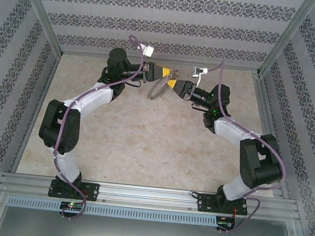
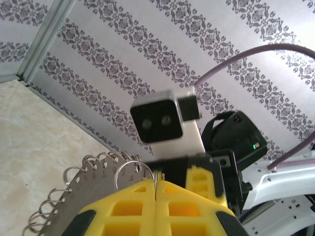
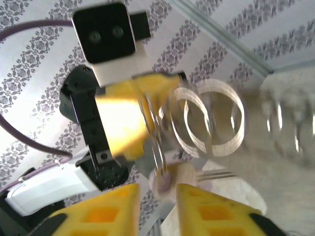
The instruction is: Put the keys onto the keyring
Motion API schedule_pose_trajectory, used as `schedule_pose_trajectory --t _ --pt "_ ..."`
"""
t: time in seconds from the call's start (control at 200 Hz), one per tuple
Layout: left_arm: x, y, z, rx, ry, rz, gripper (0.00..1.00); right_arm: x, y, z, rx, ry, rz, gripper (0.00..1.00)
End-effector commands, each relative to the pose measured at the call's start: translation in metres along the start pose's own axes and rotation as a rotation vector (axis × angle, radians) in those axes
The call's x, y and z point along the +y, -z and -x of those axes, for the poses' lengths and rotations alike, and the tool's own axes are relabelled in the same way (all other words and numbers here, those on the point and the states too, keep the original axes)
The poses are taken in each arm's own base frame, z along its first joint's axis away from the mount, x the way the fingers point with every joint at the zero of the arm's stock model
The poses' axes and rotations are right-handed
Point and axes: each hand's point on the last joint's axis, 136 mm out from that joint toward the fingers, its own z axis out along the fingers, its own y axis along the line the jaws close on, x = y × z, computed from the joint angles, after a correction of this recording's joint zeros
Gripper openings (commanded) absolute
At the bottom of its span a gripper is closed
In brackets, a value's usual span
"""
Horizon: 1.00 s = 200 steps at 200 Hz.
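The keyring (image 1: 158, 91) hangs in the air at the back of the table, between my two grippers. In the left wrist view its grey numbered rim (image 2: 78, 189) carries many small wire loops. My left gripper (image 1: 168, 73) (image 2: 156, 184) is shut on a thin wire ring (image 2: 129, 172) at that rim. My right gripper (image 1: 169, 83) (image 3: 158, 191) is open. A small pale flat key (image 3: 170, 179) sits just past its fingertips, hanging on thin wires. I cannot tell whether the key touches a finger. The loops (image 3: 214, 118) are blurred.
Patterned walls and metal posts (image 1: 41, 15) close in the beige table (image 1: 143, 145) on three sides. The right wrist camera (image 2: 157, 118) faces my left gripper at close range. A purple cable (image 1: 135, 39) arcs above the left arm.
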Motion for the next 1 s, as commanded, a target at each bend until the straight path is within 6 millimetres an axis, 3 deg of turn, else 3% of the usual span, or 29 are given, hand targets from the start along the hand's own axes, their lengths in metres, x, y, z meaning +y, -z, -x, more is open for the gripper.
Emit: schedule_pose_trajectory --t 0.0,0.175,0.425,0.655,0.994 --pt "-0.007 0.003 0.017 -0.064 -0.053 -0.002 0.0 0.014 0.02 0.001 0.004 0.048 0.01 0.32" --pt "0.002 0.004 0.019 -0.093 0.008 0.021 0.0 0.024 0.05 0.029 -0.115 0.097 -0.045 0.39" --pt "0.012 0.007 0.02 -0.147 0.119 0.063 0.0 0.02 0.054 0.069 -0.311 0.095 -0.09 0.49" --pt "0.013 0.015 0.02 -0.215 0.193 0.077 0.0 0.015 0.028 0.085 -0.354 0.069 -0.036 0.49" --pt "0.009 0.021 0.016 -0.239 0.218 0.095 0.0 0.002 -0.012 0.068 -0.295 0.009 0.015 0.43"
